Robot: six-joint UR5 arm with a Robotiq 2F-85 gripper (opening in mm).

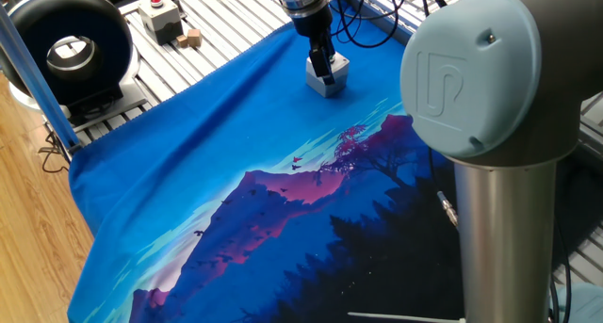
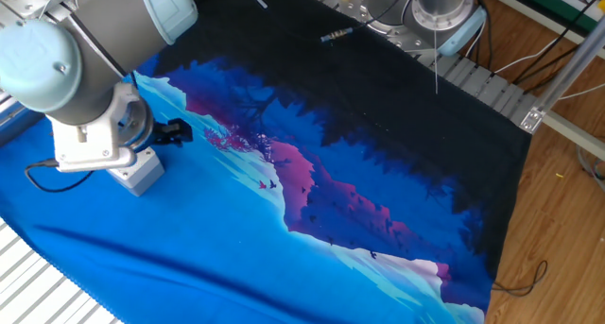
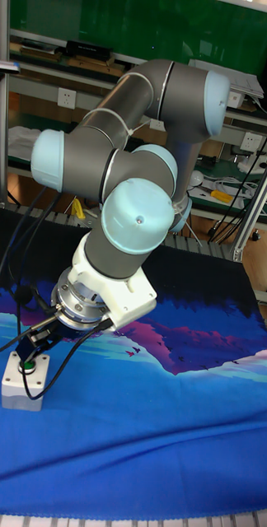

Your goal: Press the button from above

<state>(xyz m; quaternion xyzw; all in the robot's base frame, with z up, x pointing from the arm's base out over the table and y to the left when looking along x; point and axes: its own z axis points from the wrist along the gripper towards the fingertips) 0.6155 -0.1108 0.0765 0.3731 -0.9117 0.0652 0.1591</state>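
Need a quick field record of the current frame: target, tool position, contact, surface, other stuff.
target: green button on top of a small light-grey box
box location: on the blue part of the printed cloth, near its far edge in one fixed view
tool: off to the button's side, toward the printed mountains, tilted in from the side
contact: actual touch cannot be told
finger state: cannot be told
other: grey box with red button on the slatted table, off the cloth
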